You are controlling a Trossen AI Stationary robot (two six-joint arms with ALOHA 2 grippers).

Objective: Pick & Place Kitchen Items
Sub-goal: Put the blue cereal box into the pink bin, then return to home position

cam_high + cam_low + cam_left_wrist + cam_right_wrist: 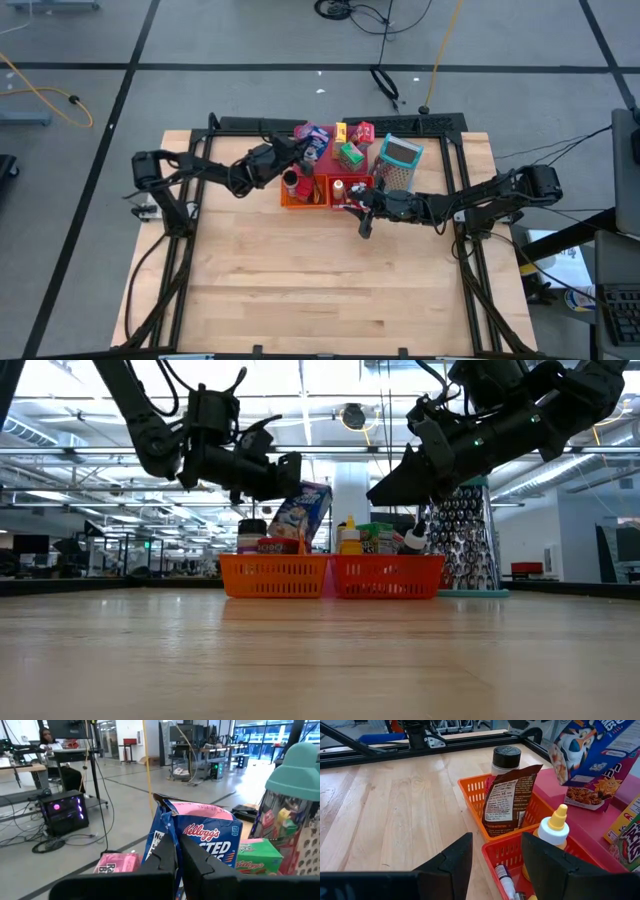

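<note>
My left gripper (300, 152) (177, 856) is shut on a blue cereal box (315, 143) (305, 512) (585, 745), which it holds up over the pink-red tray (555, 787). On the tray lie more toy groceries: a green box (350, 155) (257, 857), a pink packet (117, 862) and a red box (364, 131). My right gripper (364, 222) (494, 855) is open and hovers at the near edge of the red bin (345, 190) (388, 575). It touches nothing. My left gripper pinches the cereal box between its two fingers at an upright side edge (167, 837), a little below the torn-open top (172, 810). The fingers come from the table's left, roughly level. The box is lifted clear and tilted, above the bins in the low view.
The orange bin (303, 192) (480, 790) holds a brown packet (512, 800) and a black-lidded can (506, 757). The red bin holds a yellow bottle (552, 827) and tiny bottles. A teal-topped metal grater (400, 163) (295, 795) stands to the right of the tray. Bare wood (320, 290) lies nearer.
</note>
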